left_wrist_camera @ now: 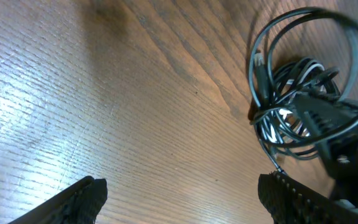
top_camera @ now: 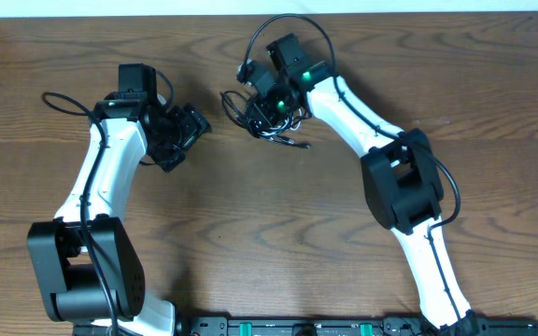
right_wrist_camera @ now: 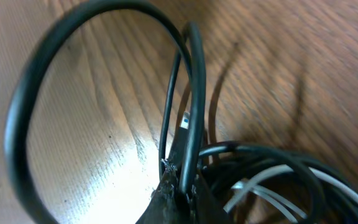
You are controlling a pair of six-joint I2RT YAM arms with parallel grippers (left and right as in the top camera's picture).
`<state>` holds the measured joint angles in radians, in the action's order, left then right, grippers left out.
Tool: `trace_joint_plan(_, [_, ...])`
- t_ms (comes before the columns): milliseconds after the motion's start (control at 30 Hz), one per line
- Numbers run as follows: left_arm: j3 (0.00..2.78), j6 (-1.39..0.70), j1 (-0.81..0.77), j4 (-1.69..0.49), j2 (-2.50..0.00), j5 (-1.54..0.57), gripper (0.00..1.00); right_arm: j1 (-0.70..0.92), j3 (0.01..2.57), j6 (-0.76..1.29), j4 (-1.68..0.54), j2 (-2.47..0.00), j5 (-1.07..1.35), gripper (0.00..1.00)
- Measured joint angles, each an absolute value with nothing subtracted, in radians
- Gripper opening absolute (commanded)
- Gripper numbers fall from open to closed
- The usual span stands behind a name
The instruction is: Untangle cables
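Cables [top_camera: 241,117] on table [top_camera: 250,215] beneath right pincer [top_camera: 265,114]

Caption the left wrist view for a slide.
Left claw open over the wood table, with the tangled black and white cables bunched at upper right.

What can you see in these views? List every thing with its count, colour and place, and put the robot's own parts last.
cables: one tangled bundle, black with white strands, upper middle of the table
table: one, brown wood, under everything
rail: one, black with green spots, bottom edge
left arm: one, white and black, left side
right arm: one, white and black, right side
left tool: one, black, open over bare wood, beside the bundle
right tool: one, black, shut on the cables
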<state>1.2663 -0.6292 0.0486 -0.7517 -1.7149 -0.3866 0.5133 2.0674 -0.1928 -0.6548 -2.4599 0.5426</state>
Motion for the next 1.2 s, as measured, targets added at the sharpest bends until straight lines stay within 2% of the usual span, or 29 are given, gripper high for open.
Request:
trace_joint_plan(267, [1.266,-0.559,0.049,-0.752,-1.715,-0.414,0.85,0.443,2.077,-0.008,-0.667,-2.377,0.584,0.01])
trace_joint_plan(300, [1.266,-0.552,0.049,-0.752,-1.715,-0.417,0.85,0.437,2.080,0.007,-0.683,-2.367,0.579,0.05])
trace_joint_plan(333, [1.266,-0.549,0.049,-0.752,-1.715,-0.417,0.85,0.435,2.081,0.016,-0.700,-2.362,0.569,0.15])
trace_joint_plan(433, [1.266,-0.545,0.049,-0.752,-1.715,-0.418,0.85,0.435,2.080,0.033,-0.741,-2.361,0.532,0.60])
trace_joint_plan(467, [1.266,-0.545,0.049,-0.752,-1.715,-0.417,0.85,0.436,2.080,0.038,-0.743,-2.361,0.523,0.71])
trace_joint_plan(500, [1.266,-0.545,0.049,-0.752,-1.715,-0.418,0.85,0.437,2.080,0.041,-0.742,-2.361,0.516,0.89])
trace_joint_plan(533, [1.266,-0.545,0.049,-0.752,-1.715,-0.418,0.85,0.440,2.080,0.042,-0.737,-2.361,0.509,0.99])
trace_joint_plan(833, [1.266,-0.545,0.049,-0.760,-1.715,-0.418,0.85,0.519,2.080,-0.016,-0.717,-2.361,0.455,0.99])
trace_joint_plan(1033, [1.266,-0.545,0.049,-0.760,-1.715,-0.417,0.85,0.613,2.080,-0.141,-0.668,-2.361,0.291,0.99])
trace_joint_plan(1200, [1.266,-0.545,0.049,-0.767,-1.715,-0.418,0.85,0.627,2.080,-0.174,-0.603,-2.376,0.204,0.99])
